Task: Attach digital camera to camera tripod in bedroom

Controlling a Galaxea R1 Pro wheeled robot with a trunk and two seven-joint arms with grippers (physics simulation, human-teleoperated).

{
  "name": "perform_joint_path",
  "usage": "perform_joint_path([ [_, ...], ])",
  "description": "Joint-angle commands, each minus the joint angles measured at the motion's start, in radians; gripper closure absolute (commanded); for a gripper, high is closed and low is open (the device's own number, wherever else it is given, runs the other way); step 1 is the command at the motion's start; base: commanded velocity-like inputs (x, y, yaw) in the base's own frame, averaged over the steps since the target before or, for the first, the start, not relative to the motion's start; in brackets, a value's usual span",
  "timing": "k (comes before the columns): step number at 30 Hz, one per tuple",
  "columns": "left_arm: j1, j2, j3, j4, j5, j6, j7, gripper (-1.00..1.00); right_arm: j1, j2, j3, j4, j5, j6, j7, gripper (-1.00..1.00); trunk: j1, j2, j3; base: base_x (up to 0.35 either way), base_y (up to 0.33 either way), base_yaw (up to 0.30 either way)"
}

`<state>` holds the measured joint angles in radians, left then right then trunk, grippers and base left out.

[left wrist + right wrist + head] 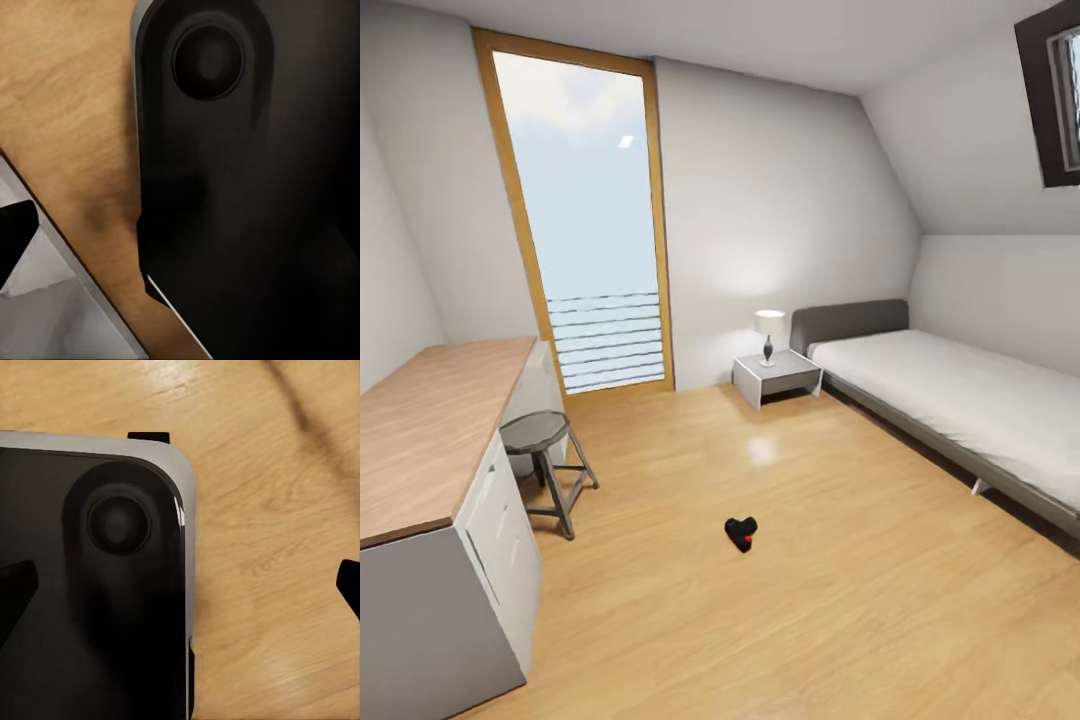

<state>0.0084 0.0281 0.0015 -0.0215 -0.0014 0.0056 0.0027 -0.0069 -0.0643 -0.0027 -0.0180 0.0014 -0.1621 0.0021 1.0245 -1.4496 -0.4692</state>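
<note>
Fingers: right open, state on left arm I cannot tell. Camera lies on floor; I judge approach next, then grasp

Your R gripper points down beside the dark base shell; fingertips sit far apart, so it's open. L wrist cam looks down along the shell too; one L fingertip visible, state unclear.
</note>
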Motion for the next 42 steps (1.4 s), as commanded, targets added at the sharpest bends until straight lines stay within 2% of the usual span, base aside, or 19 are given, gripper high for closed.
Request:
perform_joint_path([
  [1,0.001,0.0,0.0,-0.002,0.0,0.001,0.0,-1.0,-0.001,0.0,0.0,0.001,0.0,-0.004,0.0,-1.0,0.0,0.0,-0.001,0.271,0.227,-0.3],
  [16,0.001,0.0,0.0,-0.002,0.0,0.001,0.0,-1.0,-0.001,0.0,0.0,0.002,0.0,-0.004,-0.003,-1.0,0.0,0.0,-0.001,0.276,0.218,-0.3],
  [42,0.001,0.0,0.0,-0.003,0.0,0.0,0.0,-1.0,-0.001,0.0,0.001,0.002,0.001,-0.004,-0.003,-1.0,0.0,0.0,-0.001,0.31,0.153,-0.3],
])
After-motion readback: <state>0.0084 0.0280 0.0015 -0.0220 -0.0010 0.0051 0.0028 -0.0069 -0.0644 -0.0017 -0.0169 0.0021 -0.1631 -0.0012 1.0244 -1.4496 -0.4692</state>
